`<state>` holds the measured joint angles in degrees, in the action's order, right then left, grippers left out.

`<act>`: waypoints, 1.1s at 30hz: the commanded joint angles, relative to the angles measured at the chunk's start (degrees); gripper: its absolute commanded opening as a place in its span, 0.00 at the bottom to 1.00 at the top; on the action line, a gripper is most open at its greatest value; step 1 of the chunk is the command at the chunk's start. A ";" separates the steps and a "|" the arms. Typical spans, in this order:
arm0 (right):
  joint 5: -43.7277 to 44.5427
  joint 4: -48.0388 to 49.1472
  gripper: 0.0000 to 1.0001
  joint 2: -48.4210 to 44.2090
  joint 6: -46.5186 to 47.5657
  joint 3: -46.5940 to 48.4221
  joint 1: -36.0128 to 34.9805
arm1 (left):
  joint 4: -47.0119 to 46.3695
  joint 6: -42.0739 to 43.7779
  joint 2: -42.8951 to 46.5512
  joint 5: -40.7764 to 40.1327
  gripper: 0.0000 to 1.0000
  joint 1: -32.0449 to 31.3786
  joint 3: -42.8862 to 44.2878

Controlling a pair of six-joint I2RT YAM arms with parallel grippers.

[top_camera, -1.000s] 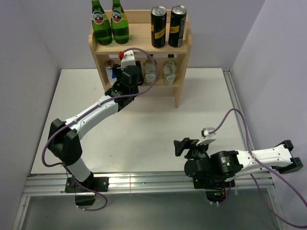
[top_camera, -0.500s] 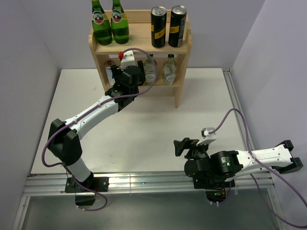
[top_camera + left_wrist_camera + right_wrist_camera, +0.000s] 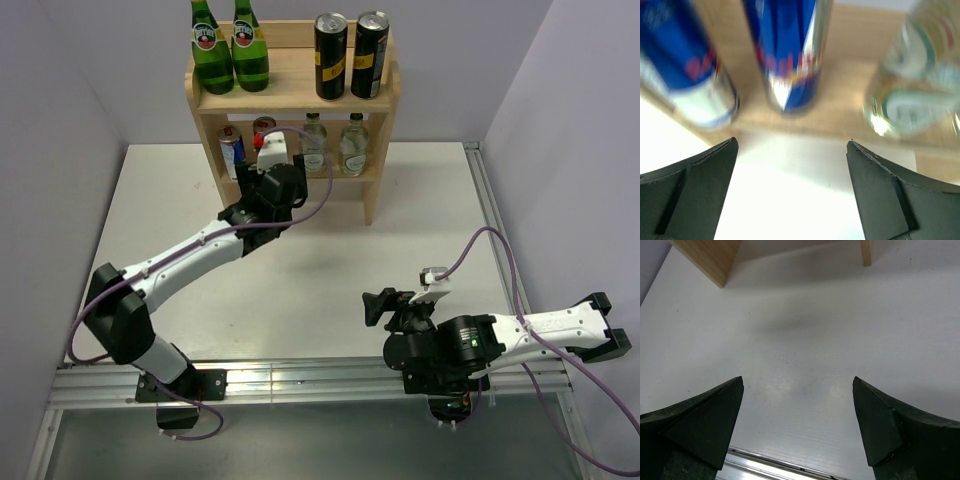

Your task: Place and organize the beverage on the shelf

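Note:
The shelf (image 3: pixel 375 120) stands at the table's far edge. Two black-and-yellow cans (image 3: pixel 331 56) stand on its top tier at the right. On the lower tier are two blue-silver-red cans (image 3: pixel 232 150) at the left and two clear green-capped bottles (image 3: pixel 353 145) at the right. My left gripper (image 3: pixel 265 160) hovers open just in front of that tier. In the left wrist view its open jaws (image 3: pixel 792 145) hold nothing; one blue can (image 3: pixel 787 60) stands straight ahead, the other (image 3: pixel 687 75) left, a clear bottle (image 3: pixel 912 85) right. My right gripper (image 3: pixel 378 305) is open and empty over the table (image 3: pixel 805 340).
Two large green glass bottles (image 3: pixel 231 45) stand on the top tier at the left. Purple walls close in the table on the left, back and right. A metal rail (image 3: pixel 300 380) runs along the near edge. The shelf's wooden feet (image 3: pixel 710 255) show in the right wrist view.
My left gripper opened, let go of the blue can on the lower tier and drew back from the shelf. The right arm stayed still.

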<state>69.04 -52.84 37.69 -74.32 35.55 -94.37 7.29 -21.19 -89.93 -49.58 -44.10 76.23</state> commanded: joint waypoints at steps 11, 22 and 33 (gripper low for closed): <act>3.11 0.19 1.00 4.41 16.12 19.18 -0.55 | 32.86 -18.28 25.40 -0.52 0.99 -14.61 -2.85; 7.43 12.67 1.00 2.48 34.34 23.78 -0.47 | 32.08 -10.54 41.06 0.81 0.99 -17.16 3.84; 8.40 9.16 1.00 2.21 31.17 23.78 -0.47 | 32.00 -9.66 42.12 -0.69 0.99 -17.16 3.67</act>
<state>74.63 -43.35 40.34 -43.33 59.24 -94.52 39.38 -32.34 -48.23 -49.39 -61.01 79.92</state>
